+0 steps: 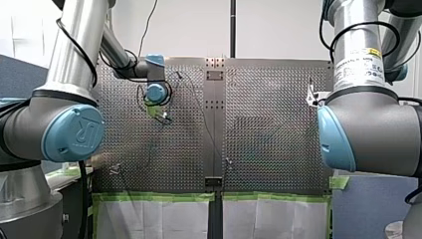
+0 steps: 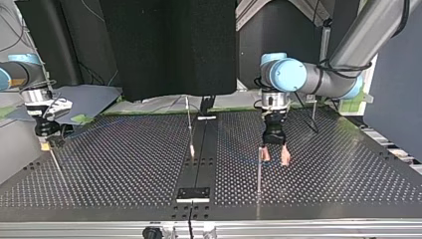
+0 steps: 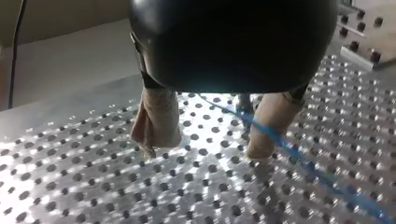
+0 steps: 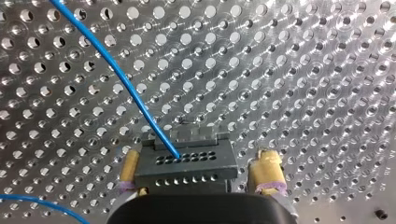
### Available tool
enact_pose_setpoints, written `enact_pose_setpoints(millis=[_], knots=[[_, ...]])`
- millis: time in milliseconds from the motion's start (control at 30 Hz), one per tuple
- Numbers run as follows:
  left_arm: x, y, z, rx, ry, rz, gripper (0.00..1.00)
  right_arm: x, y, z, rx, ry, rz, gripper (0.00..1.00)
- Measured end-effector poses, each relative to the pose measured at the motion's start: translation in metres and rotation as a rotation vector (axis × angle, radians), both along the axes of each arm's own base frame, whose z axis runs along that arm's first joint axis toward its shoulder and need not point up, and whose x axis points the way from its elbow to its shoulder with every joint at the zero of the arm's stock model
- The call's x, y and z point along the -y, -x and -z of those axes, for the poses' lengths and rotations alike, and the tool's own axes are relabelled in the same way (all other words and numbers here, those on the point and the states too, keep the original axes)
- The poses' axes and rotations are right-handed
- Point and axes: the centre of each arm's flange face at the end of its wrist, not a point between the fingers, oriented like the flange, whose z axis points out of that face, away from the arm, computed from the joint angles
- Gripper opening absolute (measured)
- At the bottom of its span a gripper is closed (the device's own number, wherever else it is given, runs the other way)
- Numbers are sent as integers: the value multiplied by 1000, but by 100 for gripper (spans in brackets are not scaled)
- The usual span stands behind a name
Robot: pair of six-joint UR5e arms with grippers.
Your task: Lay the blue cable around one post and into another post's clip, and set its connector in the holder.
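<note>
In the right wrist view the blue cable runs into a black connector that sits on the perforated plate. My right gripper is open, with its yellow-padded fingers on either side of the connector and a gap showing on one side. My left gripper is open too, its beige pads just above the plate. The blue cable passes by one of its fingers, near a thin post. In the top view my left gripper hangs beside a post.
Another thin post leans near the dark centre strip, and a third stands at the back behind my left arm. A small block sits on the strip near the front edge. My right gripper is at the plate's left edge.
</note>
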Motion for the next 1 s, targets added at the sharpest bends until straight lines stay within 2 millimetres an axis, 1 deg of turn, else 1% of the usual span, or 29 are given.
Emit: enact_pose_setpoints(millis=[300,433,633,767,867,1000], knots=[[0,5,5,-51,70,25,100,0,0,0,0,-2,0,100],[1,8,4,-65,66,26,100,0,0,0,0,0,0,100],[-2,20,-7,-90,15,-21,100,0,0,0,0,1,0,100],[-6,33,-19,-104,-25,-58,100,0,0,0,0,1,0,100],[-6,42,-28,-101,-51,-59,100,0,0,0,0,1,0,100],[-4,48,-33,-97,-76,-50,100,0,0,0,0,-1,0,100]])
